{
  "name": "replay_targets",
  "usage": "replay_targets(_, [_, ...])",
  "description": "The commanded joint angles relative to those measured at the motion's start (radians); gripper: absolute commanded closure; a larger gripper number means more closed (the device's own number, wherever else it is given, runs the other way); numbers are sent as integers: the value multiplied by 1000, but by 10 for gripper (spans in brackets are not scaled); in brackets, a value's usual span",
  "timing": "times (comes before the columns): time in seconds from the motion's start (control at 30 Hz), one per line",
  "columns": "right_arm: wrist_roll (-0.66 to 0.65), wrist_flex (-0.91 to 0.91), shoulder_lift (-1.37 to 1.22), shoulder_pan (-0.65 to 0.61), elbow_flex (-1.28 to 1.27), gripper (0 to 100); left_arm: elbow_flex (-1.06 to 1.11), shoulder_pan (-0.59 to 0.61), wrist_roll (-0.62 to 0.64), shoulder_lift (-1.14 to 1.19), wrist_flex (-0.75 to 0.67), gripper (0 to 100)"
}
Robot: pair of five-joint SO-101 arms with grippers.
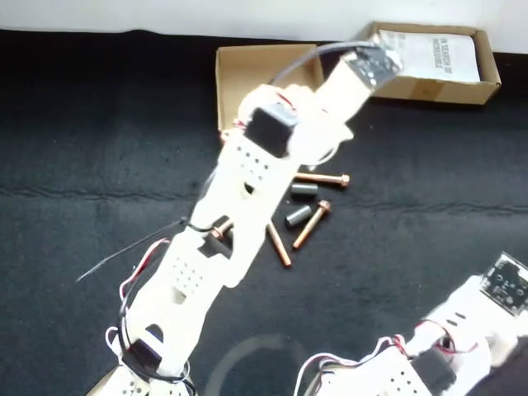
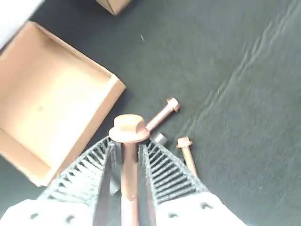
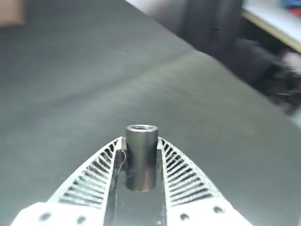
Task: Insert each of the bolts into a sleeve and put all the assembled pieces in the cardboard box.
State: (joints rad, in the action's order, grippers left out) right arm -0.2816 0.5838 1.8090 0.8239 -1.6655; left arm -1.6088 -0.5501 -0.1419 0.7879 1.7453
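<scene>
- Table (image 1: pixel 82 148): covered in black cloth.
- Left arm (image 1: pixel 272 157): white, reaching from the near left edge up over the middle of the cloth, above the loose parts.
- Right arm (image 1: pixel 429 363): white, low at the near right corner, well apart from the parts.
- Cardboard box (image 1: pixel 247 70): open tray at the far middle of the table. In the left wrist view its corner (image 2: pixel 106 110) sits just beside the claw.
- Second box (image 1: pixel 487 78): far right, with a printed sheet (image 1: pixel 429 54) lying in it.
- Left claw (image 2: pixel 128 141): fingers drawn in tight on the shank of the held bolt (image 2: pixel 128 174). The bolt's flanged head stands just past the fingertips, and it hangs over the cloth next to the tray.
- Right claw (image 3: pixel 141 140): fingers closed against the held sleeve (image 3: pixel 141 160), a dark cylinder set upright between them, its open end just past the tips, over bare cloth.
- Loose bolts, four, copper-coloured (image 1: pixel 323 178) (image 1: pixel 311 224) (image 1: pixel 279 244): lying flat mid-table, near one another, in front of the tray.
- Loose sleeves, two, dark (image 1: pixel 304 190) (image 1: pixel 298 216): lying on their sides among those bolts.
</scene>
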Motion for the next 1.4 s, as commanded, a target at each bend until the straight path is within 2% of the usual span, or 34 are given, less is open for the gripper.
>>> replay_targets(0.0, [150, 5, 7, -157, -120, 991, -50, 27, 170, -134, 3, 991])
replay_targets(0.17, [281, 5, 7, -378, -84, 991, -50, 73, 422, -197, 8, 991])
replay_targets(0.37, [370, 5, 7, -693, -68, 990, -50, 214, 646, -231, 9, 991])
replay_targets(0.47, [370, 5, 5, -842, -67, 990, -50, 277, 681, -255, 9, 991])
replay_targets(0.87, [365, -10, 5, -1322, -70, 991, -42, 493, 675, -443, 20, 991])
replay_targets(0.97, [365, -67, 5, -1376, -77, 991, -41, 499, 675, -460, 23, 991])
replay_targets(1.13, [359, -225, 5, -1386, -97, 991, -41, 484, 675, -461, 23, 991])
replay_targets(1.23, [284, -320, -4, -1386, -139, 991, -41, 455, 674, -460, 23, 991])
replay_targets(1.37, [269, -337, 5, -1386, -142, 991, -41, 364, 574, -456, 21, 991])
